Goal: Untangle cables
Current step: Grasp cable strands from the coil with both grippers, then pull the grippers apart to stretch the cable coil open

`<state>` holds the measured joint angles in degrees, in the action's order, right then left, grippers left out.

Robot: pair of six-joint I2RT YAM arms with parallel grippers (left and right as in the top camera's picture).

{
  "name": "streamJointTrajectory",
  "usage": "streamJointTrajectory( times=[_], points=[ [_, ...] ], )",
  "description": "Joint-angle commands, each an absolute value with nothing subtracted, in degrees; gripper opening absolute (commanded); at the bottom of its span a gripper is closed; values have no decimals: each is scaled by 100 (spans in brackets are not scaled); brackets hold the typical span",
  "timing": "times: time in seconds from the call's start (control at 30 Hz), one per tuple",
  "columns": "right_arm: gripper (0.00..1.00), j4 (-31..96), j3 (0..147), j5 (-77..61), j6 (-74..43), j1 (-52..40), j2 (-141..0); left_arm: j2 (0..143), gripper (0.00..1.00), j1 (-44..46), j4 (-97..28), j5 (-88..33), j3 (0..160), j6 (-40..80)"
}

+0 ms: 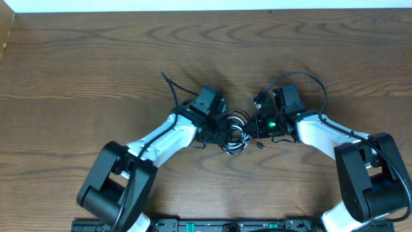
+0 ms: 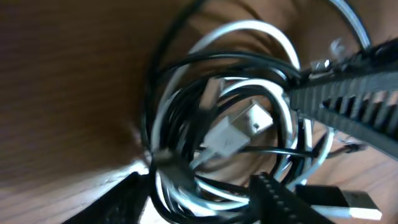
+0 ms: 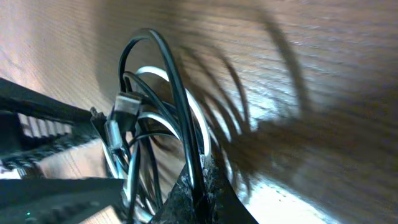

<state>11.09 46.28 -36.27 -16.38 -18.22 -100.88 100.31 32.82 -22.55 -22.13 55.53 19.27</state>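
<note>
Tangled black and white cables [image 1: 237, 138] between left pincer [image 1: 221, 131] and right pincer [image 1: 255, 127]

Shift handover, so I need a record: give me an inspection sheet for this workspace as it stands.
Surface: brown wood-grain table.
Job's things: black and white cables in one tangled coil at centre; a white plug lies inside it.
Clutter: nothing seen.
Grippers: left gripper at the coil's left side, state unclear; right gripper appears shut on a black strand.
Cables: thicker black wires loop from both wrists.
Surroundings: pale strip beyond the far edge.
</note>
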Motion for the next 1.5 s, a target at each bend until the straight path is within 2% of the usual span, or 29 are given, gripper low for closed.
streamJointTrajectory(
  times=[0.0, 0.03, 0.2, 0.23, 0.3, 0.43, 0.53, 0.6, 0.67, 0.7, 0.73, 0.97, 1.07, 1.17, 1.33, 1.47],
  points=[
    [1, 1094, 4628, -3745, -1737, -1885, -10160, 10357, 50, 3479, -2285, -2182, 5481, 2053],
    [1, 1094, 4628, -3745, -1737, -1885, -10160, 10429, 48, 3516, -2287, -2182, 5481, 2156],
    [1, 1125, 4628, -3579, -1737, -1885, -10160, 10521, 20, 3553, -2285, -2185, 5481, 2178],
    [1, 1208, 4628, -3371, -1737, -1885, -10160, 10519, 8, 3540, -2305, -2182, 5481, 2176],
    [1, 1415, 4628, -2812, -1737, -1885, -10160, 10506, 8, 3492, -2392, -2182, 5483, 2174],
    [1, 2239, 4628, -460, -2274, -1874, -10160, 10274, 7, 3037, -2834, -2182, 5487, 2145],
    [1, 2480, 4628, 215, -2314, -1874, -10160, 9974, 7, 2626, -3061, -2182, 5487, 2128],
    [1, 2499, 4628, 353, -2314, -1874, -10160, 9747, 9, 2344, -3105, -2185, 5487, 2128],
    [1, 2486, 4628, 344, -2314, -1876, -10160, 9529, 36, 2169, -3124, -2187, 5487, 2130],
    [1, 2486, 4628, 344, -2314, -1876, -10160, 9459, 44, 2141, -3122, -2187, 5487, 2128],
    [1, 2488, 4628, 346, -2314, -1876, -10160, 9400, 48, 2128, -3120, -2187, 5487, 2128],
    [1, 2510, 4628, 331, -2657, -1874, -10160, 9338, 49, 2130, -3151, -2305, 5485, 2134],
    [1, 2346, 4628, -152, -2652, -1885, -10160, 9354, 52, 2211, -3192, -2794, 5485, 2132],
    [1, 2191, 4628, -628, -2650, -1885, -10160, 9362, 52, 2390, -3129, -2751, 5481, 2132],
    [1, 1734, 4628, -2099, -2018, -1885, -10160, 9367, 52, 2729, -2128, -1837, 5481, 2132],
    [1, 1756, 4628, -2421, -1940, -1887, -10160, 9435, 52, 2864, -1732, -1225, 5478, 2128]
  ],
)
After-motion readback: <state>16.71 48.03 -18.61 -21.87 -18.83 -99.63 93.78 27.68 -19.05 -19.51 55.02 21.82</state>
